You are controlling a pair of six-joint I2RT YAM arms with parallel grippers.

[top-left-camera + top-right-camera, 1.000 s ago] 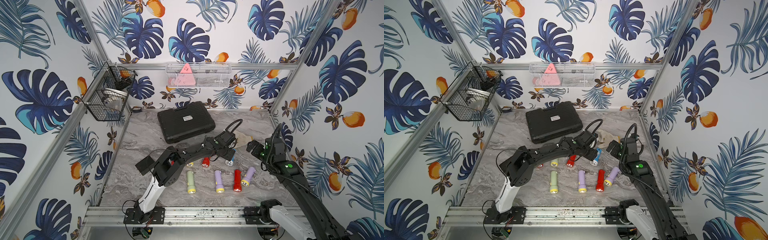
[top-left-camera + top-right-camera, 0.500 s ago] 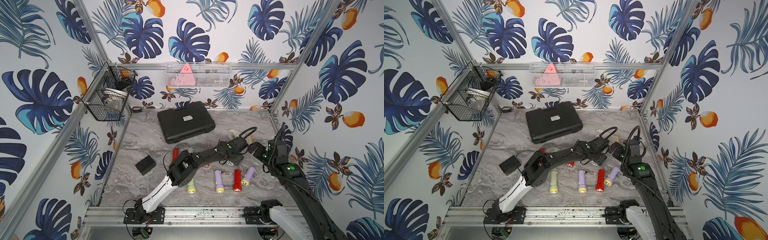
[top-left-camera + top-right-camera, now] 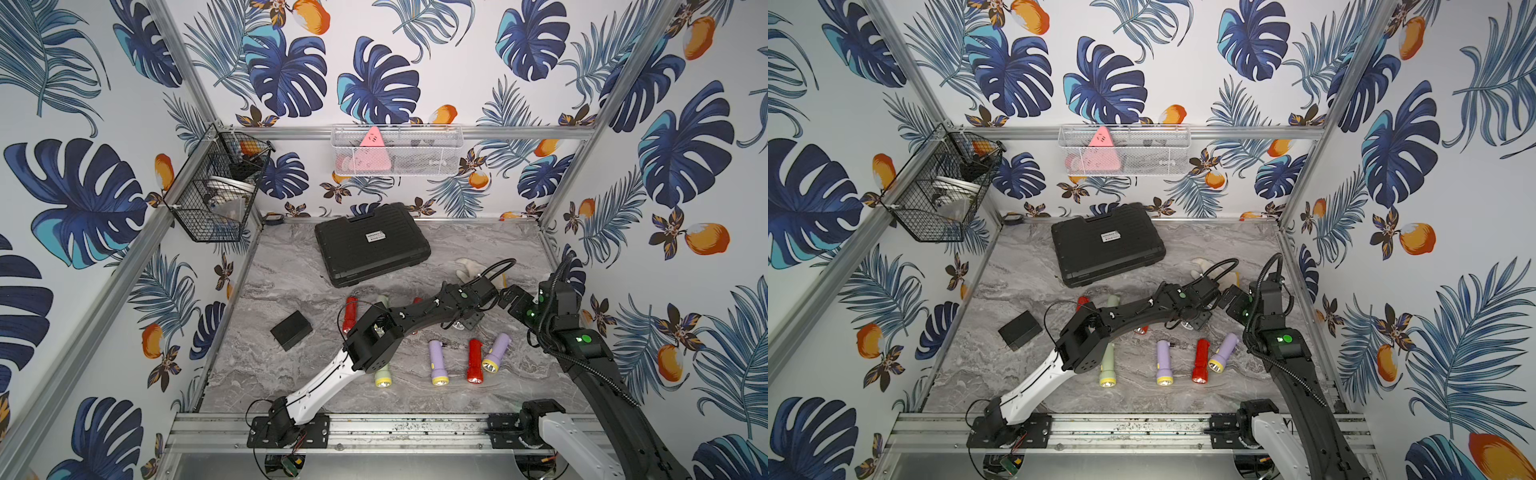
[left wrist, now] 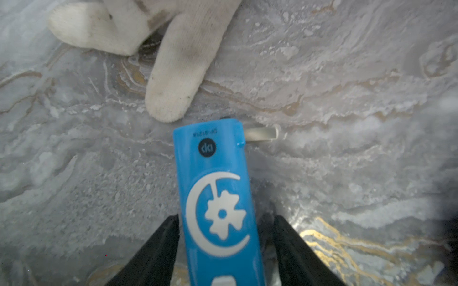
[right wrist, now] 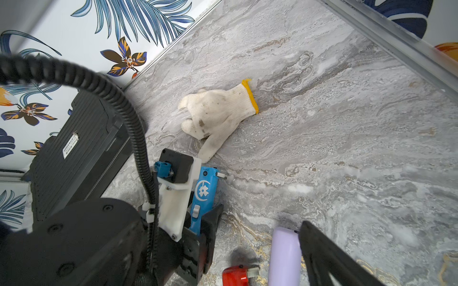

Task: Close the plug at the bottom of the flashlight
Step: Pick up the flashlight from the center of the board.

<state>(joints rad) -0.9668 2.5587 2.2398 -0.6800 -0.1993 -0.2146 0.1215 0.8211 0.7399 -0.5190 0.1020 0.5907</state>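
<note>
The blue flashlight (image 4: 218, 198) lies on the marble table with its bottom end by a white glove's fingertip. Its small pale plug (image 4: 261, 133) sticks out sideways from that end. My left gripper (image 4: 225, 218) straddles the body: one finger touches a side, and a narrow gap shows at the other. From the right wrist view the flashlight (image 5: 204, 190) sits between those fingers. In a top view my right gripper (image 3: 513, 297) hangs open just right of the left one, holding nothing. Its fingers (image 5: 322, 247) hang behind and well above a purple flashlight (image 5: 285, 255).
Several other flashlights lie near the front, among them red (image 3: 473, 359), purple (image 3: 437, 361) and green (image 3: 383, 376). A white glove (image 5: 218, 114) lies behind the grippers. A black case (image 3: 370, 243) sits at the back and a small black box (image 3: 291, 330) at the left.
The left arm's elbow has swung right and forward, uncovering the small black box. Its gripper end has shifted slightly right, closer to the right gripper.
</note>
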